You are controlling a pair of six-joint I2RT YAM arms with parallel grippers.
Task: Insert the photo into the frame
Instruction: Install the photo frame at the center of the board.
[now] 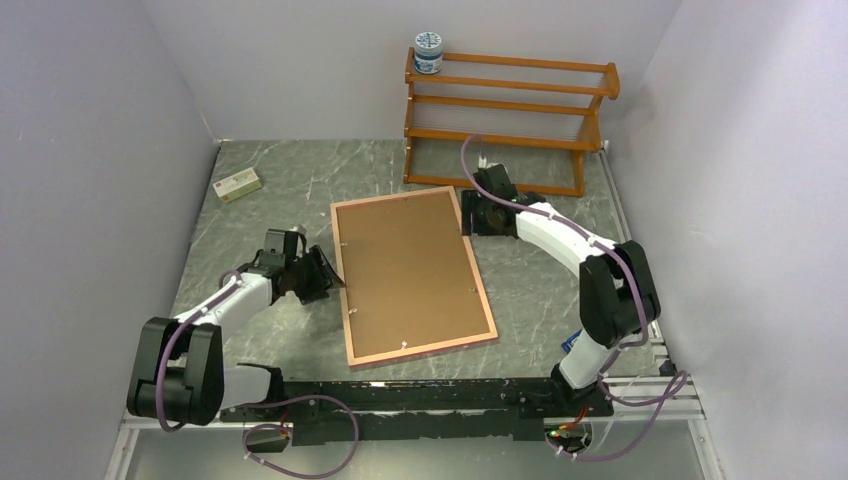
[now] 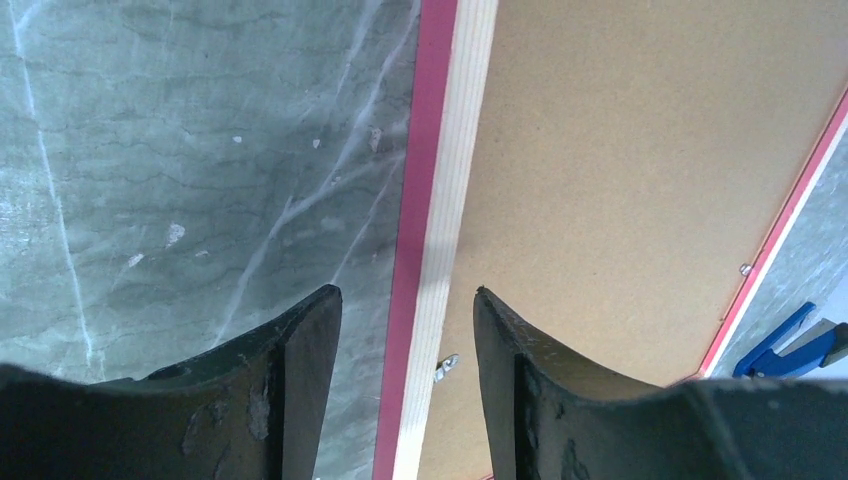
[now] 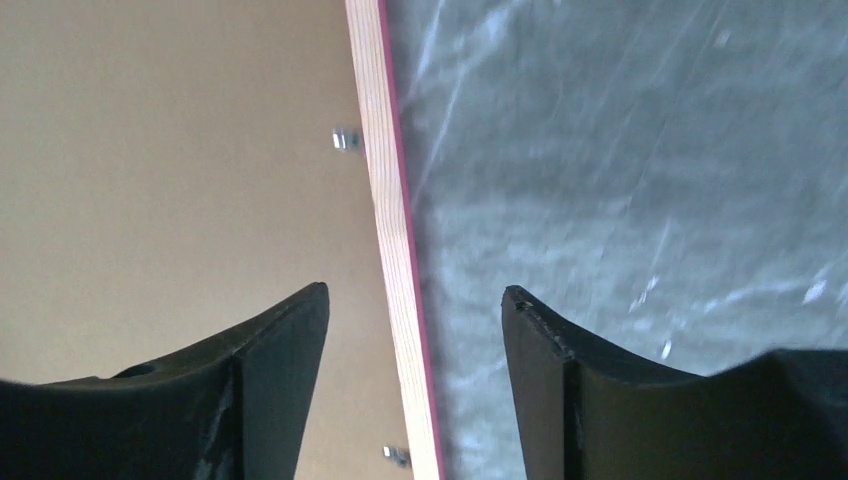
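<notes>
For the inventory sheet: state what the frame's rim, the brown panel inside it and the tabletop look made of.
Thin rectangular frame rim: pale wood, grain lines showing, outer edge painted pink. Flat brown panel: probably matt fibreboard, even tan, no grain. Grey-green tabletop: white-veined marble look; stone or printed laminate, cannot tell.

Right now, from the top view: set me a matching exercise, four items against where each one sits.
Items:
1. frame
2. rack
3. jar
4. small box

Places:
A. on the rack's top shelf, left end
B. flat in the middle of the table, back side up
C. standing at the far edge, right of centre
D. near the table's far left corner

Pairs: 1-B, 2-C, 3-A, 4-D
</notes>
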